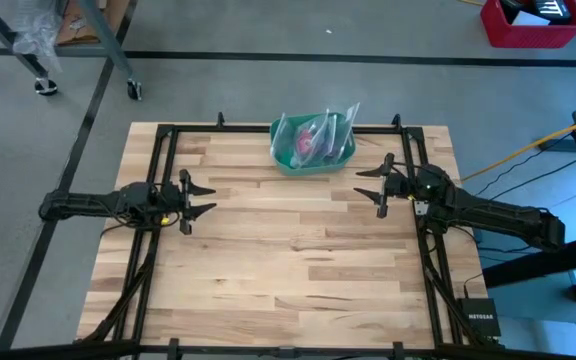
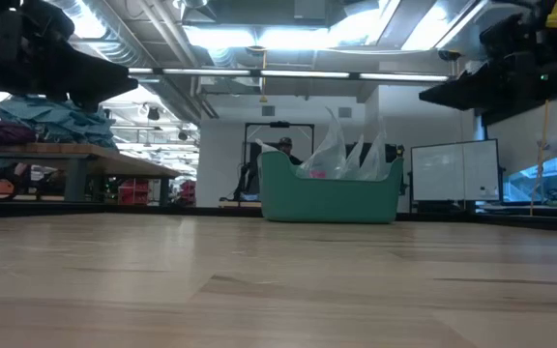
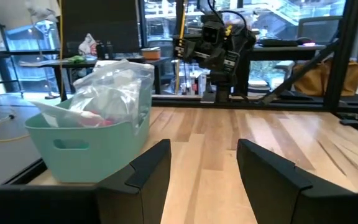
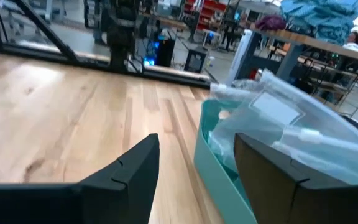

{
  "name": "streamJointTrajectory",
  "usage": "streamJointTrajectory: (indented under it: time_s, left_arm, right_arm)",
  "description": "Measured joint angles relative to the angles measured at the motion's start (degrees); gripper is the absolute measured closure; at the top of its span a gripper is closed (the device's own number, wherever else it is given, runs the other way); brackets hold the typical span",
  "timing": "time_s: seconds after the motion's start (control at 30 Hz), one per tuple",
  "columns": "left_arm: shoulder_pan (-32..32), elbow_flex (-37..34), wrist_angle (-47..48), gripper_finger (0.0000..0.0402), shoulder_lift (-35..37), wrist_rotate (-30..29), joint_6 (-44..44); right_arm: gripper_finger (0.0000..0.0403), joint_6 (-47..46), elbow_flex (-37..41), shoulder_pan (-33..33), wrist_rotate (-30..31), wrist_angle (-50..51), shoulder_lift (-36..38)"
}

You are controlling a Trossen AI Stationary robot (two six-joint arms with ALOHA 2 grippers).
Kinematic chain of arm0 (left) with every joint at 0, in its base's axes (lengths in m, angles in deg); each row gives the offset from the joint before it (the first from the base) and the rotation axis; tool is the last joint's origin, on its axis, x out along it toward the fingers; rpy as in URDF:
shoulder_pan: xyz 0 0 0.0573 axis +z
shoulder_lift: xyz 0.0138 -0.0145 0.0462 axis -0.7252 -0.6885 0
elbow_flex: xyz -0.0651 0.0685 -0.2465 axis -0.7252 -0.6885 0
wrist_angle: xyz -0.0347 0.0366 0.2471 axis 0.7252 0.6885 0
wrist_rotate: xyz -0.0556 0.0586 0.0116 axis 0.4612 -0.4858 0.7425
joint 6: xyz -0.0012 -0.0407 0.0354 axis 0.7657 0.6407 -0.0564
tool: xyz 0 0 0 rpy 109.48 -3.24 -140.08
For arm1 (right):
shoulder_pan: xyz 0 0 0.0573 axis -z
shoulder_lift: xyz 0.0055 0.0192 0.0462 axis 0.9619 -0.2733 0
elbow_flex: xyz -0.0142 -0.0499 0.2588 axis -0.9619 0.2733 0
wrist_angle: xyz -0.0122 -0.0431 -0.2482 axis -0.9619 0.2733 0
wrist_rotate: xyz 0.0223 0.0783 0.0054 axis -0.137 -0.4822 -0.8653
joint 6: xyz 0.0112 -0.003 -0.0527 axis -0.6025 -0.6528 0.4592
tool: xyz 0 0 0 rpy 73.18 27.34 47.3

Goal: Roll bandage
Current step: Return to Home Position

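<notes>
The pink bandage (image 1: pixel 303 143) lies inside a green bowl (image 1: pixel 313 160) at the table's far edge, together with a crinkly clear bag (image 1: pixel 318 125); a bit of pink (image 3: pixel 95 118) shows through the plastic. Whether the bandage is inside the bag or beside it I cannot tell. My left gripper (image 1: pixel 206 199) hovers open over the table's left part, pointing level toward the right. My right gripper (image 1: pixel 366 185) hovers open over the right part, just near of the bowl, pointing left. In the right wrist view the bowl's wall (image 4: pixel 213 162) is close ahead of the fingers.
A black frame (image 1: pixel 173 130) runs around the wooden tabletop. Bare wood (image 1: pixel 288 260) lies between and near of the two arms. The low view shows the bowl (image 2: pixel 332 193) standing on the table with the bag (image 2: pixel 346 145) sticking up out of it.
</notes>
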Motion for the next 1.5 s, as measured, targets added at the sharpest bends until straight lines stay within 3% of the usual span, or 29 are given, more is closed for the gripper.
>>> streamJointTrajectory:
  time_s: [0.4,0.57,0.77,1.0,1.5]
  left_arm:
    - [0.19,-0.02,0.59,0.0226,-0.02,3.97,-2.55]
    - [0.19,-0.02,0.59,0.0226,-0.02,3.94,-2.11]
    - [0.19,-0.02,0.58,0.0226,-0.02,3.88,-1.49]
    - [0.19,-0.02,0.56,0.0226,-0.02,3.78,-1.25]
    - [0.19,-0.04,0.56,0.0226,-0.02,3.76,-0.98]
  right_arm:
    - [0.0194,7.73,0.00,0.00,3.09,0.52,-5.61]
    - [0.0194,7.97,-0.02,0.00,3.14,6.08,-6.68]
    - [0.0194,7.42,-0.02,0.04,3.69,7.09,-6.69]
    - [0.0194,7.35,-0.02,0.04,9.43,8.80,-6.69]
    - [0.0194,7.24,-0.02,0.00,9.59,9.51,-4.54]
